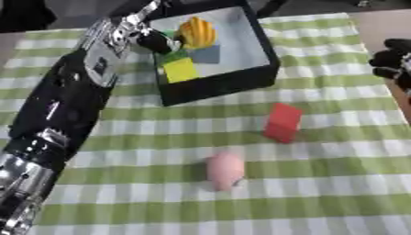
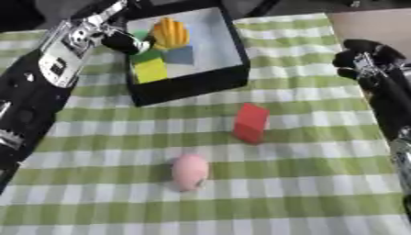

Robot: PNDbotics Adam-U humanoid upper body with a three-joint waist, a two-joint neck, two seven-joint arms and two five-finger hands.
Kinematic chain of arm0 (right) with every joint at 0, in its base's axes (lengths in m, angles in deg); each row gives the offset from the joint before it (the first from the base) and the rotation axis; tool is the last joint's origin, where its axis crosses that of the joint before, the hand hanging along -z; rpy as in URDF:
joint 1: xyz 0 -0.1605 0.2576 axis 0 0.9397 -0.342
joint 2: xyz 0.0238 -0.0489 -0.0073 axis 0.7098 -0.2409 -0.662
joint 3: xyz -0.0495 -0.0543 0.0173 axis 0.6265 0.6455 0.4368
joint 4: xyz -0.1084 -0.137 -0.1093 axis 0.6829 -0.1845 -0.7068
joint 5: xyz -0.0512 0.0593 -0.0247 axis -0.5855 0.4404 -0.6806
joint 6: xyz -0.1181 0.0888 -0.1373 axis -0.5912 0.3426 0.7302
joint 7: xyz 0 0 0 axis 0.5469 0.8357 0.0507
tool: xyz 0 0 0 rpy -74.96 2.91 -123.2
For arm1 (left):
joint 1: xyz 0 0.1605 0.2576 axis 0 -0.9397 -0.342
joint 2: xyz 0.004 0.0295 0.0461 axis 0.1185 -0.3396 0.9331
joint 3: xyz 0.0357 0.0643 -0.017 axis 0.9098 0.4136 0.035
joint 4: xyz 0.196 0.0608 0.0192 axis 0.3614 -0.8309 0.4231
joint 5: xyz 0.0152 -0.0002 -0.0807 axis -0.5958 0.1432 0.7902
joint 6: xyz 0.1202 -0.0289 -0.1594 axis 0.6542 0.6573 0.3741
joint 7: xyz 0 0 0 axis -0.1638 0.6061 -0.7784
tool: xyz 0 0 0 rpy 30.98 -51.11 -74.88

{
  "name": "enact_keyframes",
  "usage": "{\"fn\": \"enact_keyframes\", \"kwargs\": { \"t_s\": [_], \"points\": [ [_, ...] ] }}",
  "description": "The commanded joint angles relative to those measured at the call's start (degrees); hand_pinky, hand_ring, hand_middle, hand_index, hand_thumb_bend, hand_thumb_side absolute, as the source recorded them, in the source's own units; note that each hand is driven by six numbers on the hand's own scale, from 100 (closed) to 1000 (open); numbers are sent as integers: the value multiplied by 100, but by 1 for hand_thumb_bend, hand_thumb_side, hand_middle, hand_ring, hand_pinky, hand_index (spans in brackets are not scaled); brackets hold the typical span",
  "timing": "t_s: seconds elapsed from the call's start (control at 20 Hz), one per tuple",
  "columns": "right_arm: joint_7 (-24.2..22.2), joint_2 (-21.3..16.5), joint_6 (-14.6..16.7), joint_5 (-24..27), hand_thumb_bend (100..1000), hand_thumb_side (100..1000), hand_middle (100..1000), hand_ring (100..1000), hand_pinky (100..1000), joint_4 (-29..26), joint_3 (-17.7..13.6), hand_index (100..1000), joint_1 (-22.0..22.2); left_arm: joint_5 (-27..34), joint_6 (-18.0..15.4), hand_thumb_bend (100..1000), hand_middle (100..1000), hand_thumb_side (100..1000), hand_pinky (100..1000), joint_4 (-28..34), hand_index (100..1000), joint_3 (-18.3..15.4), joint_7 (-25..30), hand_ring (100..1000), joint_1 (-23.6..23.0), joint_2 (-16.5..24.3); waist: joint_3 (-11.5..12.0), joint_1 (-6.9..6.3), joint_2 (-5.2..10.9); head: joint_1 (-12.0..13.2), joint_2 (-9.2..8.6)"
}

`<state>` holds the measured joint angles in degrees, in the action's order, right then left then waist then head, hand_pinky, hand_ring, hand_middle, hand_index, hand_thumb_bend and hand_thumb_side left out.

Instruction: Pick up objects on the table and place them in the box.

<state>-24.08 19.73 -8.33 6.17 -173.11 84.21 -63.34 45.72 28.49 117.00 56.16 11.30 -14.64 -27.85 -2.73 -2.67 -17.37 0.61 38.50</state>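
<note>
Currently left hand (image 1: pixel 157 42) is over the black box (image 1: pixel 265 50), fingers open; whether they hold anything can't be told. Box holds a yellow ridged item (image 1: pixel 197 32) plus yellow, green and blue blocks. Red block (image 1: pixel 282 122) and pink egg-shaped item (image 1: pixel 224 170) sit on the checked desk (image 1: pixel 321 183). Right hand (image 2: pixel 365 57) is at the right edge, fingers mostly open, empty. No readable writing.

Left arm (image 1: pixel 64 110): a thick glossy black shell, tapering toward the wrist, with pale glints along its length. A ribbed silver metal joint (image 1: pixel 20 174) sits at its lower end, and silver plates with dark openings form the wrist section (image 1: pixel 112 39). Left hand (image 1: pixel 157 42): mostly silver metal with dark fingers. Right hand (image 2: pixel 361 57): black, bulbous segments, with a small silver fitting at its base; the forearm (image 2: pixel 389 105) behind is black.
</note>
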Motion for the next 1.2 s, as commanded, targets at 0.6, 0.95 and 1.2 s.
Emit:
{"fn": "enact_keyframes", "kwargs": {
  "t_s": [0.6,0.95,1.2],
  "points": [
    [81,-275,56,29,100,543,644,765,835,-120,-101,767,78,1652,612,100,767,200,847,2214,828,171,32,824,-341,915,165,98,272,-167,114],
    [118,-317,82,33,100,541,644,764,835,-140,-132,767,133,2462,785,100,734,317,821,3164,794,-32,-308,791,-763,1327,245,132,301,-213,155],
    [174,-370,122,18,100,537,645,764,835,-171,-189,768,197,3346,843,100,725,424,815,3990,786,-316,-1036,776,-1416,1669,306,154,306,-251,186]
  ]
}}
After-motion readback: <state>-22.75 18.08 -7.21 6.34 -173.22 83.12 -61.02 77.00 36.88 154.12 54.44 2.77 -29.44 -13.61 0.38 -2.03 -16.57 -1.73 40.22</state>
